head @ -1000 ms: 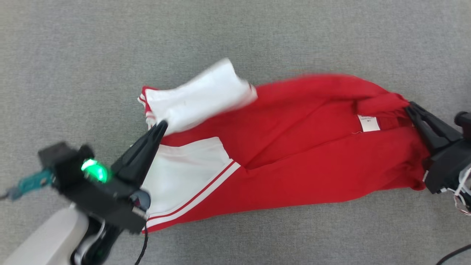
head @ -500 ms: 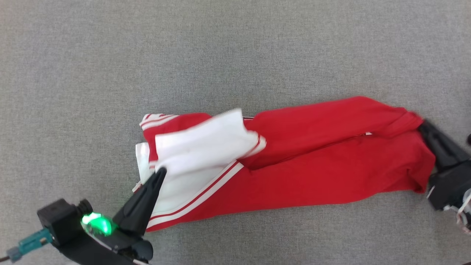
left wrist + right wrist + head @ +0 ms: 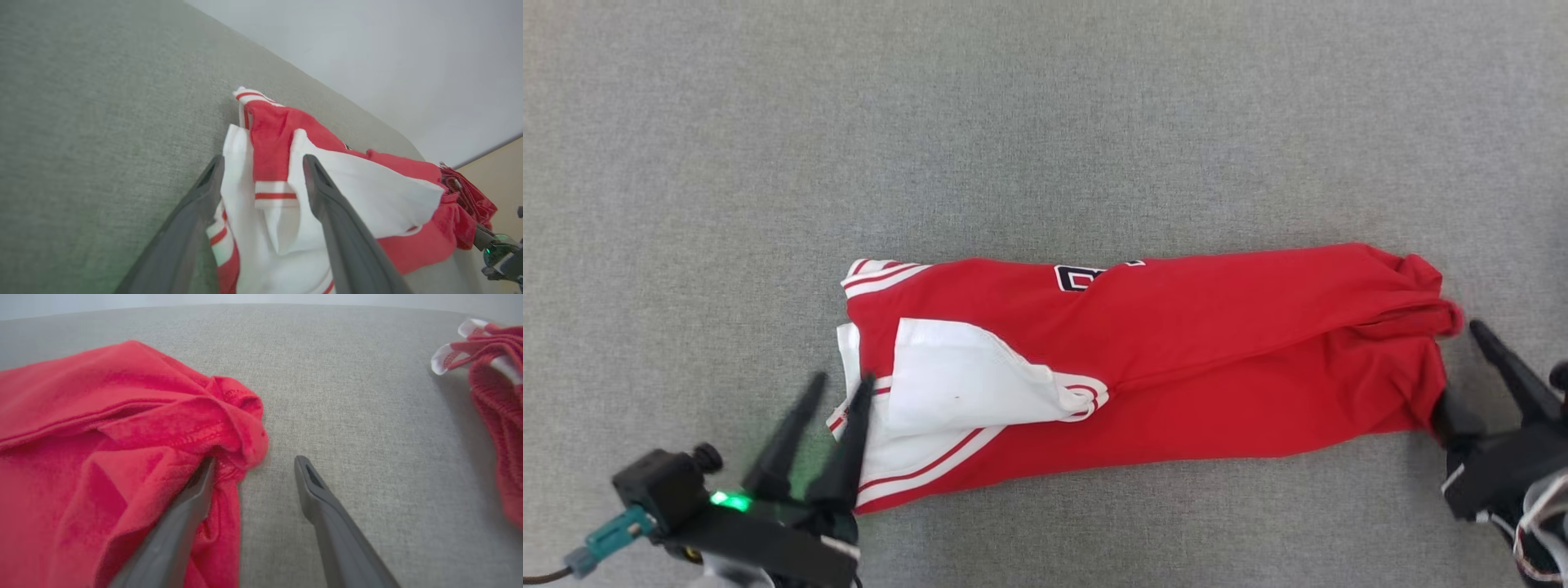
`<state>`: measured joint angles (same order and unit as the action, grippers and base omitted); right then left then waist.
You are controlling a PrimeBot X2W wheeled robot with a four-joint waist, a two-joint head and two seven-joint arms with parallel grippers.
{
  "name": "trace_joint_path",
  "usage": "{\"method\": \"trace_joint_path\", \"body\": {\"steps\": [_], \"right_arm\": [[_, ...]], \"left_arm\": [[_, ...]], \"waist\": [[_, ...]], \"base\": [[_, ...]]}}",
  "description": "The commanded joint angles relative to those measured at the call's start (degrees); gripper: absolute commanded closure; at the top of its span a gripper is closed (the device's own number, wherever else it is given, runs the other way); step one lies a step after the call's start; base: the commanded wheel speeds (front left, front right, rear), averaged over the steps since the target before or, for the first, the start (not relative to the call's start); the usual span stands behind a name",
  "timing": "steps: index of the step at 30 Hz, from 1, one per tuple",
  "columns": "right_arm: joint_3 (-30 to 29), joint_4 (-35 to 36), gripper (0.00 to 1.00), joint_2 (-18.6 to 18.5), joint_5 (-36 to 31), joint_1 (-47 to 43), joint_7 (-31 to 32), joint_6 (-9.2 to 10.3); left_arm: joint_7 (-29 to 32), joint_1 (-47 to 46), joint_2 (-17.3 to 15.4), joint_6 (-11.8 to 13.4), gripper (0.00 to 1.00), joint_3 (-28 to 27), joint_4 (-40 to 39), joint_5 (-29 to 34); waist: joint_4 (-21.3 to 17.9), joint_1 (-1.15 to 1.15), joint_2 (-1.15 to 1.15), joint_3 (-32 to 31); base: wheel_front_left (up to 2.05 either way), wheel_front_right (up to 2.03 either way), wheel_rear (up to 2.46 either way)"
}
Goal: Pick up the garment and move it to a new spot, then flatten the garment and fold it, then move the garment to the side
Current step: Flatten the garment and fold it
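Lower left, the left gripper (image 3: 843, 382) is released, its fingers spread at the white end of the garment (image 3: 1176, 359). Lower right, the right gripper (image 3: 1458, 363) is released too, at the red end. The garment lies across mid-frame on the grey surface (image 3: 1045, 122).

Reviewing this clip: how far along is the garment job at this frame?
Partway, apparently: the garment lies on the grey surface in a long band, folded over lengthwise. In hand: the left claw and right claw stand open at its ends, gripping nothing. Left: the white flap is crumpled and the right end bunched, so smoothing, probably more folding, then moving it aside.
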<state>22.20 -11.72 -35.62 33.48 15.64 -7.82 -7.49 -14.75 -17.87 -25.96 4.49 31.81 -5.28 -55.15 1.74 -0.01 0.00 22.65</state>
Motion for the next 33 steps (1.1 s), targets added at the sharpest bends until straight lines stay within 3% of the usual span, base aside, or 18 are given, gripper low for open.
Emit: {"method": "trace_joint_path", "body": {"steps": [1, 6, 8, 13, 17, 24, 33], "right_arm": [[-1.87, 0.94, 0.00, 1.59, -1.04, -1.83, -0.61, 0.01], [-8.24, 4.29, 0.00, 6.72, -4.37, -6.44, -0.64, 0.01], [-9.80, 4.97, 0.00, 7.77, -5.40, -7.20, -0.71, 0.01], [-18.18, 8.88, 0.00, 14.25, -10.42, -10.28, -2.45, 0.01], [-22.17, 12.33, 0.00, 19.37, -13.80, -11.35, -3.56, 0.01], [-21.81, 16.67, 0.00, 25.17, -19.29, -11.62, -4.78, 0.01], [-19.58, 17.65, 0.00, 28.54, -22.99, -15.24, -5.16, 0.01]], "left_arm": [[-0.44, 0.65, 0.80, 0.81, 0.00, -1.87, -0.04, 1.86], [-0.37, 2.01, 4.32, 4.35, 0.00, -8.97, -1.42, 10.59], [-0.38, 2.27, 5.20, 4.89, 0.00, -10.32, -1.93, 12.17], [-0.39, 3.76, 7.11, 7.48, 0.00, -15.50, -3.56, 21.76], [-0.39, 4.63, 8.23, 8.18, 0.00, -18.44, -4.33, 27.49], [-0.40, 7.10, 9.27, 7.97, 0.00, -21.01, -3.26, 34.78], [-0.39, 9.69, 9.71, 7.77, 0.00, -20.55, 0.04, 39.32]], "waist": [[-0.17, 0.01, 0.00, -0.43], [-0.81, 0.01, 0.00, -1.62], [-1.02, 0.01, 0.00, -1.94], [-1.96, 0.01, 0.00, -3.69], [-2.86, 0.01, 0.00, -5.21], [-4.38, 0.01, 0.00, -8.37], [-4.73, 0.01, 0.00, -11.62]], "base": [[0.00, 0.00, 0.00], [0.00, 0.00, 0.00], [0.00, 0.00, 0.00], [0.00, 0.00, 0.00], [0.00, 0.00, 0.00], [0.00, 0.00, 0.00], [0.00, 0.00, 0.00]]}}
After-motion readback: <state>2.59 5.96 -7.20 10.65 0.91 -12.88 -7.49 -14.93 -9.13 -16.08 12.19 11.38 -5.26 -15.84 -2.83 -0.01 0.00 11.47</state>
